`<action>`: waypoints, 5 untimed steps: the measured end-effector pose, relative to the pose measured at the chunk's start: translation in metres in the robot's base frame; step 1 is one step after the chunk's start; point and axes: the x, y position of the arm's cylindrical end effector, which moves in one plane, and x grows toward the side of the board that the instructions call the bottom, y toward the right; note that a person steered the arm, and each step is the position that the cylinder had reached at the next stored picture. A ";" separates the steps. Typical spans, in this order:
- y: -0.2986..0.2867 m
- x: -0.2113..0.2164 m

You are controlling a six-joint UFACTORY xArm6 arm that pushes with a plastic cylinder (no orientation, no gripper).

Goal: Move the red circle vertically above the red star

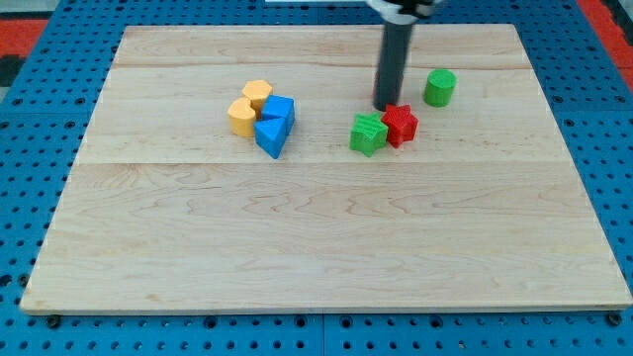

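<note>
The red star [400, 125] lies right of the board's middle, near the view's top, touching a green star [368, 133] on its left. My tip [384, 107] stands just above the red star's upper left edge, touching it or very close to it. No red circle shows anywhere in the view; the rod may hide it.
A green cylinder [440, 87] stands up and to the right of the red star. A cluster sits left of centre: two yellow blocks [257, 94] [241, 116], a blue cube [280, 109] and a blue triangle [271, 137]. The wooden board [316, 247] lies on a blue pegboard.
</note>
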 end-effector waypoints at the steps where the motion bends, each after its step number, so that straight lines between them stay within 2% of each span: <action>1: 0.020 -0.010; 3: 0.095 -0.046; 5: 0.086 -0.109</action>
